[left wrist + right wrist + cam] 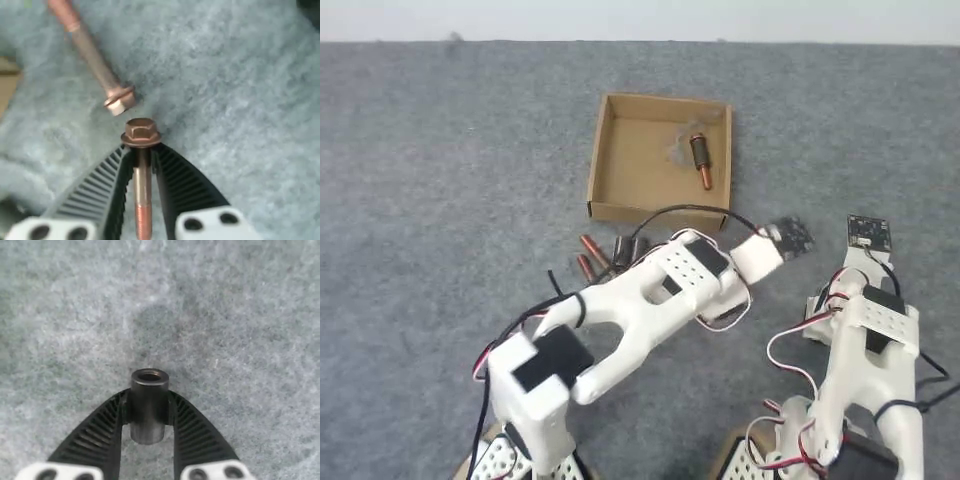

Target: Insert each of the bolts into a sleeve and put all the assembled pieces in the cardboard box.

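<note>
Left pincer (141,148) clenched on bolt (141,200), shank along pincer, head out past tips. Right pincer (148,396) grasps sleeve (148,412), bore opening outward. Bolt's thread end probably needs turning toward bore, rightward

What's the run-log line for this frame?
left tool: shut on bolt | right tool: shut on sleeve | cardboard box: one assembled piece inside

A cardboard box (605,150) sits on the grey worktop (440,180) with one assembled piece (700,158) inside. Just in front lie two bolts (592,250) beside dark sleeves (625,248), where the left arm (650,300) stretches across. The right arm (870,340) stands apart.
</note>
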Robot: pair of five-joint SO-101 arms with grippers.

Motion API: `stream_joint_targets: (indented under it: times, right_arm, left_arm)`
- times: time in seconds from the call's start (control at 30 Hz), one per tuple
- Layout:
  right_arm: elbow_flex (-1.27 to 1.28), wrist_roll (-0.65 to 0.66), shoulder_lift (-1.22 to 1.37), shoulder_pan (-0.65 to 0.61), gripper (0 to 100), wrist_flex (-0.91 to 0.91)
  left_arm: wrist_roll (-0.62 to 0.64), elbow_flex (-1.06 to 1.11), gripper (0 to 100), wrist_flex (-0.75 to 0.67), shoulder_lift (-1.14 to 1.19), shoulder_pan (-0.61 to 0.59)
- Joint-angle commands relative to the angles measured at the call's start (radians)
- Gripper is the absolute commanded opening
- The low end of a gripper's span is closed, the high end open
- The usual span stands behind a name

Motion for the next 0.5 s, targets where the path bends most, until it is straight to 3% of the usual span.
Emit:
stream_joint_targets:
  times: [0.0,0.47]
  right_arm:
    - [-0.002,0.009,-0.047,0.004,0.7,-0.012]
    - [-0.002,0.008,-0.047,0.004,0.7,-0.013]
  left_arm:
    - [0.132,0.019,1,0.000,-0.144,-0.052]
    - [0.379,0.171,1,-0.100,-0.310,-0.293]
